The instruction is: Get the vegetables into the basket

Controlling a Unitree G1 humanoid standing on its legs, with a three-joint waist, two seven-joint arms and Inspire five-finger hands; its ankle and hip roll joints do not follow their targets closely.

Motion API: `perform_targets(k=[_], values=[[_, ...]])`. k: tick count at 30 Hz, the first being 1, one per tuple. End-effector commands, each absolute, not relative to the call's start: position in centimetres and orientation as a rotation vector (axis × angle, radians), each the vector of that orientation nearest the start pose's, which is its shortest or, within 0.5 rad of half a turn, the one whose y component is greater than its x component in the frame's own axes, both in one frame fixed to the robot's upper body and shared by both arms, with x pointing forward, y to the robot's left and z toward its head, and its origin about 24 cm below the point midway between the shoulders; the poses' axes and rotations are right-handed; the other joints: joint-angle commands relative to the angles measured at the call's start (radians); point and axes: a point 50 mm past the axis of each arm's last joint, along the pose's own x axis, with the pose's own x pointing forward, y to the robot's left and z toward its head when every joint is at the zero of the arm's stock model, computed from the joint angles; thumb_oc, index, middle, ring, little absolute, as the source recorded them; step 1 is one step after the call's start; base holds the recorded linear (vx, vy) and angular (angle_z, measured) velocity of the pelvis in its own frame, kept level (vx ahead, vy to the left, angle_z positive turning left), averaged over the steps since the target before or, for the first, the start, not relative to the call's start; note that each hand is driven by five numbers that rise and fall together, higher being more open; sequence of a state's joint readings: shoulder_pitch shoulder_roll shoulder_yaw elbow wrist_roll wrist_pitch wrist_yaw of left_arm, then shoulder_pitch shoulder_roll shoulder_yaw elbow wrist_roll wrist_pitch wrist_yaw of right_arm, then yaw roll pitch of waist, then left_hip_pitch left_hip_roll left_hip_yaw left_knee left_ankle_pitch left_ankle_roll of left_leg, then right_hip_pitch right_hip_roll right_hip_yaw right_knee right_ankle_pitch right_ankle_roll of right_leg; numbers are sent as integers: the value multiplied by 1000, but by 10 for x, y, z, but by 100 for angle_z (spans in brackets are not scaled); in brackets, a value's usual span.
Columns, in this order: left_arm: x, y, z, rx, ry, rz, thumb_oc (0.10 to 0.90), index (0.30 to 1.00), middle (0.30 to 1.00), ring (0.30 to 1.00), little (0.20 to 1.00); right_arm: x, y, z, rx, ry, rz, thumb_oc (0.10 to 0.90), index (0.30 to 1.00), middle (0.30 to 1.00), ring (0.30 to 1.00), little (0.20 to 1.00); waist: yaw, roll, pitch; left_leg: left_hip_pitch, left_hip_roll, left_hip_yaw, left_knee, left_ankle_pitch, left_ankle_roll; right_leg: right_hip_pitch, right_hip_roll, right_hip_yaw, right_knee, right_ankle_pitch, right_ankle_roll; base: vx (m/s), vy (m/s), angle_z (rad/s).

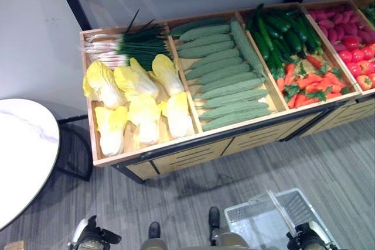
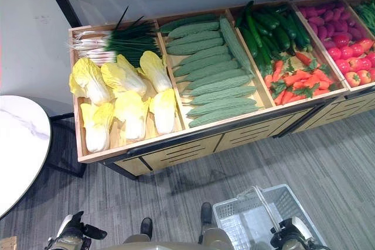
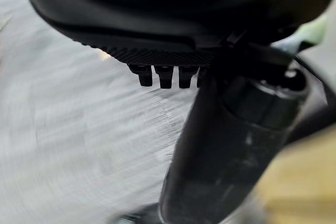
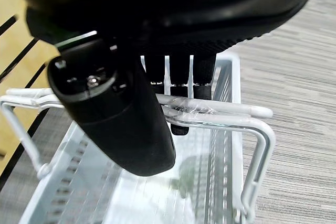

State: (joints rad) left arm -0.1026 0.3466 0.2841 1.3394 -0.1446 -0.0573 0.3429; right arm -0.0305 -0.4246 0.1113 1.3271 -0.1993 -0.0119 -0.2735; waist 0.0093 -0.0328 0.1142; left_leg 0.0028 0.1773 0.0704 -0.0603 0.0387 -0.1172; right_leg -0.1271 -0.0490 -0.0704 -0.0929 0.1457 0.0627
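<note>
Right robot hand curled round basket handle.

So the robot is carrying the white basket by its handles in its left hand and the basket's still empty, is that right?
Not quite: the right robot hand carries it, not the left. The right wrist view shows its fingers curled round the handles of the white basket. The basket does look empty.

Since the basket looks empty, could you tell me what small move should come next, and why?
Probably reach the free left hand toward the cabbages. The right hand holds the basket by its handle, nothing lies inside, and the cabbages sit on the stand's left.
</note>
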Motion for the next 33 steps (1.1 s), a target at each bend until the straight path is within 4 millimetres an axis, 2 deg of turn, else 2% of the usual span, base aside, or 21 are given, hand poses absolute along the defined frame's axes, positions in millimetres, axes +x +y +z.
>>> perform_targets(k=[1,3,5,6,9,10,12,13,14,15,16,18,19,20,22,23,24,27,30,33], values=[[106,367,-93,114,915,1307,900,1000,1000,1000,1000,87,-346,-117,-884,1192,-366,400,300,300,300,300,-9,-48,-9,-38,-16,0,-27,38,-8,52,-110,-6,6,-17,113,26,-27,-11],[95,383,-84,68,885,1452,900,1000,1000,1000,1000,87,-345,-117,-898,1187,-350,400,300,300,300,300,-12,-48,-17,-27,-12,9,-27,33,-12,58,-108,-5,6,-23,113,37,-27,-4],[105,404,-60,112,749,1527,900,1000,1000,1000,1000,84,-346,-117,-906,1187,-341,400,300,300,300,300,-13,-44,-26,-15,-14,16,-27,26,-14,67,-110,-4,6,-28,114,33,-2,-10],[105,404,-60,113,749,1528,900,1000,1000,1000,1000,84,-346,-117,-906,1187,-340,400,300,300,300,300,-13,-45,-26,-14,-14,16,-27,25,-14,67,-110,-4,6,-28,114,24,4,-10],[119,424,-32,129,574,1600,900,1000,1000,1000,1000,79,-347,-117,-912,1196,-337,400,300,300,300,300,-7,-39,-35,-11,-19,15,-27,20,-15,73,-115,-12,6,-29,119,6,1,-1],[145,436,8,225,333,1584,900,1000,1000,1000,1000,75,-345,-119,-909,1198,-330,400,300,300,300,300,-2,-37,-37,-11,-22,11,-27,20,-14,74,-118,-17,6,-27,123,0,0,0],[145,435,7,230,335,1586,900,1000,1000,1000,1000,74,-345,-120,-910,1199,-329,400,300,300,300,300,-3,-37,-38,-11,-23,11,-27,20,-14,75,-119,-17,6,-27,123,-3,5,5],[168,433,45,323,108,1540,900,1000,1000,1000,1000,69,-341,-123,-897,1204,-326,400,300,300,300,300,5,-38,-37,-14,-24,3,-27,19,-14,76,-123,-25,6,-26,125,-3,-6,4],[177,427,64,375,-1,1518,900,1000,1000,1000,1000,65,-339,-124,-888,1213,-327,400,300,300,300,300,9,-41,-38,-16,-26,-2,-27,19,-13,77,-125,-30,6,-28,125,0,0,0],[177,427,64,375,0,1519,900,1000,1000,1000,1000,65,-339,-124,-888,1213,-326,400,300,300,300,300,9,-40,-38,-16,-26,-2,-27,19,-13,77,-125,-31,6,-28,125,-2,-19,15],[194,406,83,433,-136,1428,900,1000,1000,1000,1000,56,-338,-126,-862,1236,-339,400,300,300,300,300,17,-46,-36,-22,-29,-15,-27,18,-11,79,-129,-41,6,-27,126,-14,-22,19],[207,385,97,482,-228,1310,900,1000,1000,1000,1000,52,-337,-127,-846,1246,-346,400,300,300,300,300,19,-50,-32,-28,-32,-23,-27,19,-9,80,-132,-49,6,-25,126,-29,-19,17],[224,361,112,496,-334,1167,900,1000,1000,1000,1000,54,-338,-127,-843,1250,-353,400,300,300,300,300,18,-52,-28,-33,-35,-28,-27,19,-7,79,-134,-52,6,-23,125,-29,-5,12],[224,360,112,495,-334,1167,900,1000,1000,1000,1000,54,-338,-127,-843,1250,-354,400,300,300,300,300,18,-51,-27,-33,-35,-28,-27,19,-7,79,-135,-52,6,-23,125,-29,1,20],[236,336,118,495,-392,1010,900,1000,1000,1000,1000,61,-336,-127,-846,1232,-339,400,300,300,300,300,12,-50,-24,-33,-36,-24,-27,18,-6,78,-137,-51,6,-20,125,-18,15,15],[237,331,118,474,-401,988,900,1000,1000,1000,1000,66,-333,-127,-848,1214,-324,400,300,300,300,300,12,-50,-24,-32,-36,-19,-27,17,-6,77,-137,-46,6,-19,125,0,0,0],[243,318,118,456,-416,917,900,1000,1000,1000,1000,71,-330,-128,-853,1198,-307,400,300,300,300,300,6,-51,-24,-31,-36,-17,-27,16,-5,76,-138,-44,6,-18,124,-16,14,-10],[250,294,115,421,-428,796,900,1000,1000,1000,1000,76,-328,-128,-858,1182,-292,400,300,300,300,300,3,-51,-24,-29,-36,-10,-27,14,-3,72,-136,-34,6,-16,122,-9,6,-11],[253,279,108,431,-413,715,900,1000,1000,1000,1000,78,-327,-128,-861,1175,-289,400,300,300,300,300,1,-51,-26,-27,-36,-5,-27,12,-1,71,-136,-31,6,-15,123,-5,-7,-14],[254,273,98,448,-366,686,900,1000,1000,1000,1000,79,-324,-129,-859,1169,-282,400,300,300,300,300,-1,-52,-26,-25,-36,-2,-27,12,-1,69,-134,-27,6,-15,122,1,-10,-2]])
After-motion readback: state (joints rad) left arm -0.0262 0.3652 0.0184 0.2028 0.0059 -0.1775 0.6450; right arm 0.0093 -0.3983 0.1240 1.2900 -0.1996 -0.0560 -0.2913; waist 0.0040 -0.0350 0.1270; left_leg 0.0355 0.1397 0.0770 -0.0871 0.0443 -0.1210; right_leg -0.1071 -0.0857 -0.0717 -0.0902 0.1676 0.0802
